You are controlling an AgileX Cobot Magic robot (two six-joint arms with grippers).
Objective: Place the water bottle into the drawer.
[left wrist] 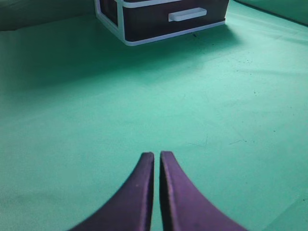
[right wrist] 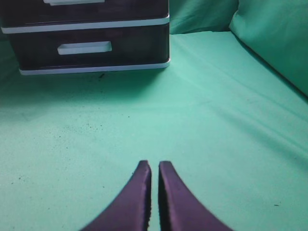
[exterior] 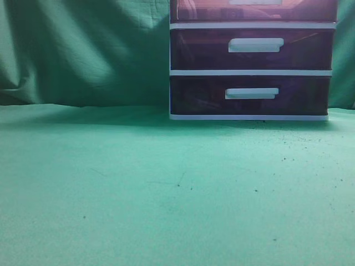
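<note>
The white-framed drawer unit (exterior: 252,72) stands at the back right of the green table. Its top drawer (exterior: 252,10) is cut off by the frame's upper edge and looks pushed in; a pale shape shows faintly through its dark red front. The water bottle cannot be made out in any view. The two lower drawers are shut. My left gripper (left wrist: 157,155) is shut and empty over bare cloth, far in front of the unit (left wrist: 159,21). My right gripper (right wrist: 154,165) is shut and empty, also well in front of the unit (right wrist: 91,48). Neither gripper shows in the exterior view.
Green cloth (exterior: 138,188) covers the table and hangs as a backdrop behind the unit. A raised fold of cloth (right wrist: 274,43) rises at the right in the right wrist view. Small dark specks lie on the cloth near the unit.
</note>
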